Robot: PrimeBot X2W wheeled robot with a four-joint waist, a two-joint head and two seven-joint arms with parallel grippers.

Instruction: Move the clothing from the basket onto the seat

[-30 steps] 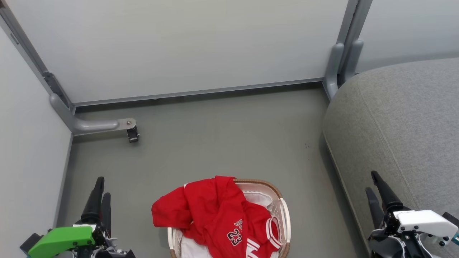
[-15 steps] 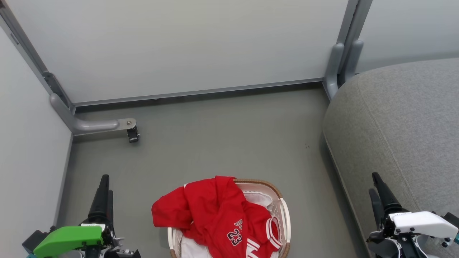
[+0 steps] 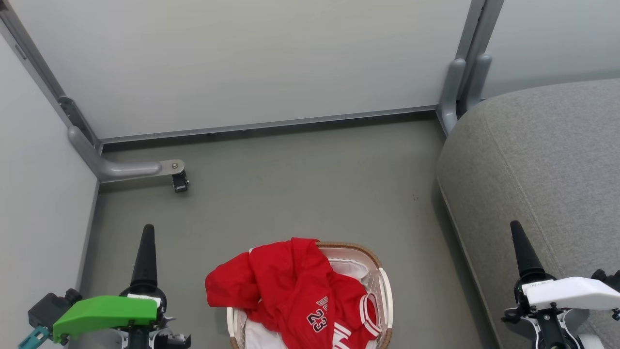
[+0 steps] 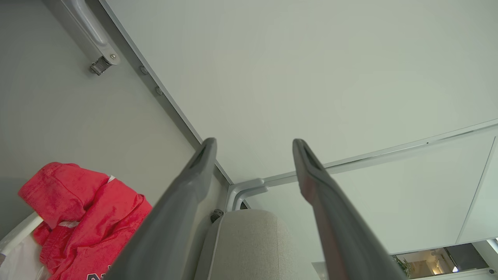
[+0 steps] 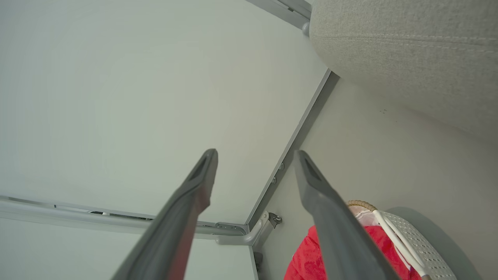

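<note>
- The left gripper [image 4: 253, 142] has its two fingers spread wide with nothing between them; its wrist view makes that plain.
- The right gripper [image 5: 255, 153] is the same: fingers well apart and empty.
- From the head view each gripper reads as a single dark spike, one finger hiding the other, so the gap cannot be judged there.
- A green cover [image 3: 104, 312] and a white cover [image 3: 571, 293] hide the wrists, and the bottom edge cuts both off.
- The clothing [image 3: 295, 286] lies heaped in the basket [image 3: 385, 286], spilling over its left rim and hiding it.
- The "23" print shows, but the letters above it are folded and unreadable.
- The basket's near end is cut off by the bottom edge; a bit of white liner [image 3: 351, 266] shows at the far end.
- The basket stands on the grey floor [image 3: 300, 184] between the two grippers, apart from both.
- The seat [image 3: 542, 160] is to the right, bare and running out of frame.
- Since a second ago both grippers have reached further forward and turned, so the paired fingers seen then now line up.
- Clothing, basket and seat have not moved.
</note>
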